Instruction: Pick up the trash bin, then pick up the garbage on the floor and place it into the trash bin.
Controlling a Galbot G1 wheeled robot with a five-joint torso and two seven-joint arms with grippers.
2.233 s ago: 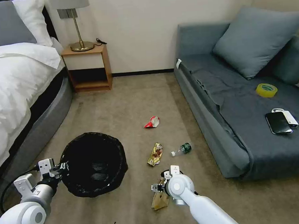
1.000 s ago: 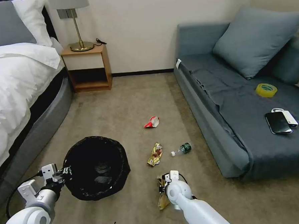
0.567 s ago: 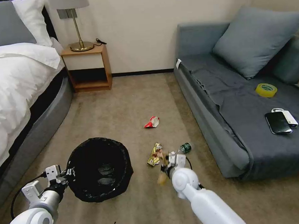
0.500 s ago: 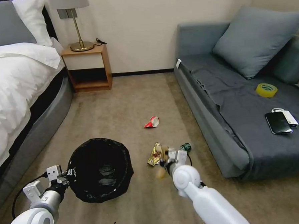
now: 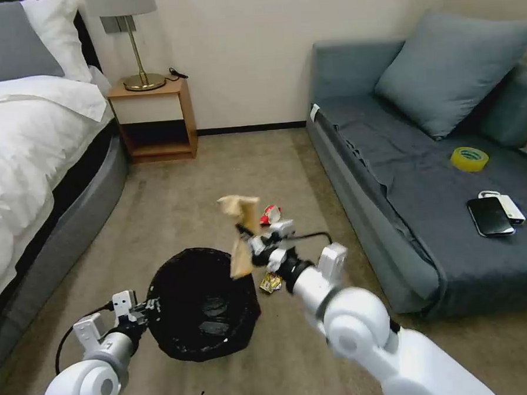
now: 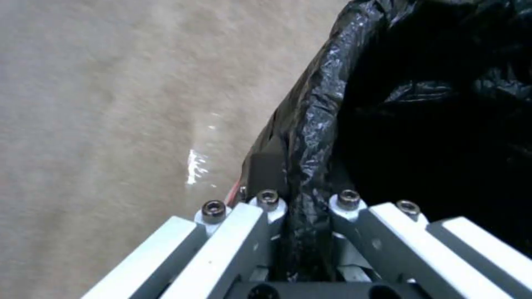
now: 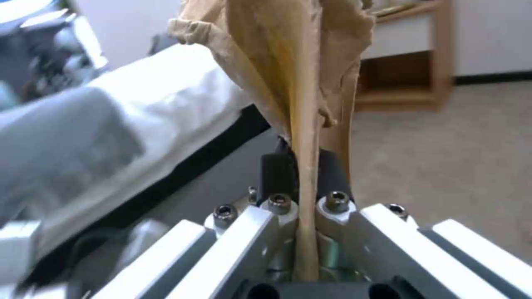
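**Paper bag poised at bin's edge**

The right gripper [image 5: 249, 236] pinches a tan crumpled paper bag [image 5: 240, 234], its long axis upright, above the right rim of the trash bin [image 5: 201, 304]. The left gripper [image 5: 141, 308] clamps the bin's opposite rim.

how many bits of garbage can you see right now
3: a paper bag pinched in the right tool over the bin, a red wrapper and a gold wrapper on the floor. More may hide behind the arm.
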